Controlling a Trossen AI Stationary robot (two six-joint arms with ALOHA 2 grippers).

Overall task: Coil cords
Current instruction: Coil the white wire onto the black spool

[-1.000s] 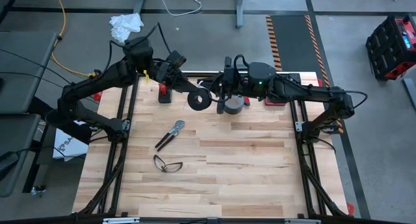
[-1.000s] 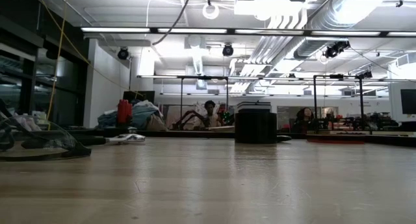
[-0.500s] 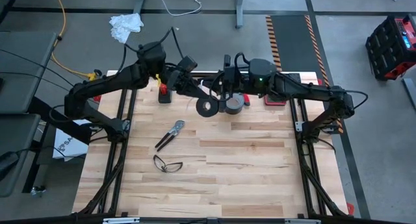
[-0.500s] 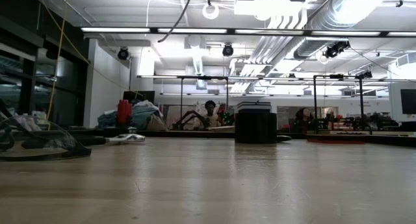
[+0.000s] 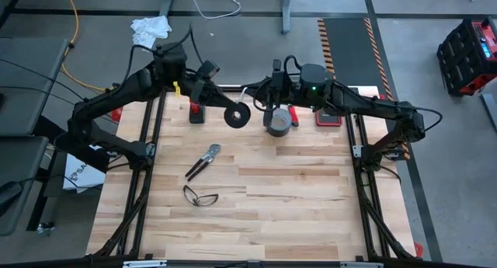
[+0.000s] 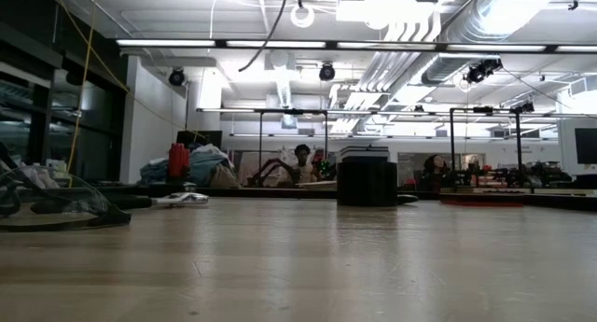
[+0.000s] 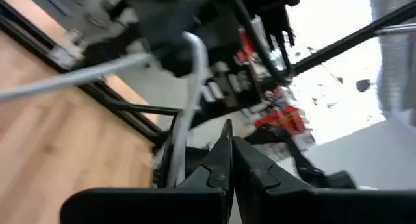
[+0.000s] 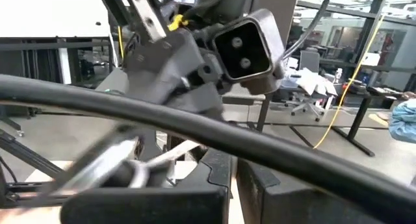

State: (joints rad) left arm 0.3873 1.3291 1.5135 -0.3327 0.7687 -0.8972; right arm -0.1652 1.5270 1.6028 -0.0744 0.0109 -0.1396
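The small black round spool (image 5: 237,116) hangs in the air over the table's far middle, just past my left gripper (image 5: 224,105), which is shut. The thin white cord (image 7: 185,74) runs beside that gripper's fingers (image 7: 227,136), bends and leaves the picture; the spool does not show there. My right gripper (image 5: 266,106) faces the left one from the right, level and shut (image 8: 233,169). A blurred stretch of white cord (image 8: 166,156) leads toward its fingertips. My left gripper, level and coming from the table's far left, carries the cord. The cord's near stretch (image 7: 177,139) runs along one finger and goes behind the finger base, which hides the hold. The spool stays lifted clear of the table. My right gripper: I cannot tell whether it touches the cord.
A grey tape roll (image 5: 278,122) stands on the table under the right gripper. Pliers (image 5: 203,161) and safety glasses (image 5: 200,196) lie left of the middle. A red-handled tool (image 5: 196,111) and a red flat thing (image 5: 328,117) lie at the far edge.
My left gripper swung toward the right arm, then back toward the far left, rolling its wrist. The spool went with it and stayed clear of the table. My right gripper drifted a little toward the far edge. Both stayed shut.
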